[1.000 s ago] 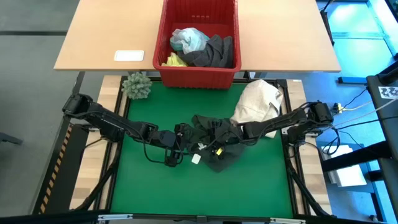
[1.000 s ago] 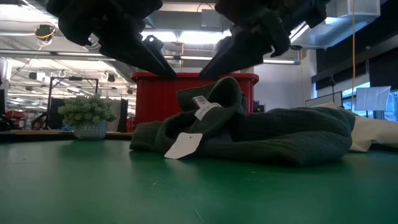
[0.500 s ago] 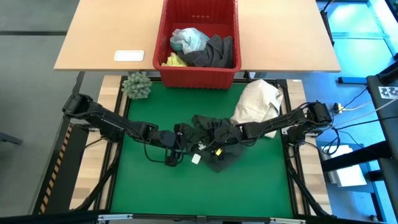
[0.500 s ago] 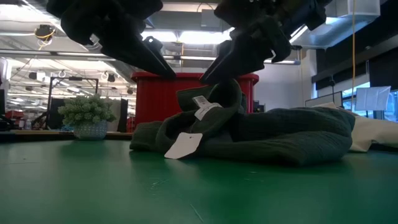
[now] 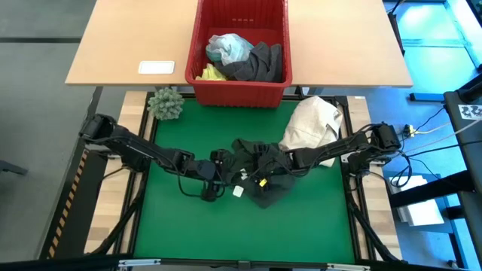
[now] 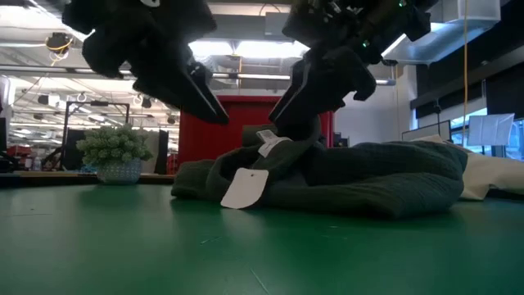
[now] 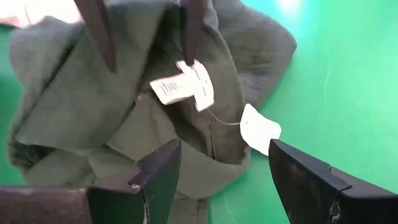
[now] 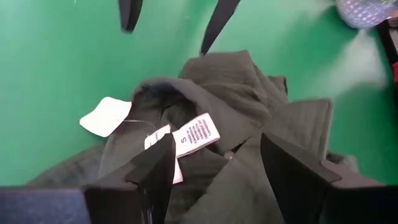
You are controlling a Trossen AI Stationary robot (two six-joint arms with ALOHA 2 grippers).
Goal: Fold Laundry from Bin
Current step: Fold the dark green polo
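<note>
Dark green-black garment (image 5: 258, 172), crumpled on the green mat (image 5: 181, 226) below the bin (image 5: 239, 90): soft and limp, probably best pinched at the tagged collar, where left gripper (image 5: 220, 175) and right gripper (image 5: 265, 167) hover spread, empty.

A dark green garment (image 5: 260, 169) lies crumpled on the green mat, while others fill the red bin (image 5: 239, 92).
</note>
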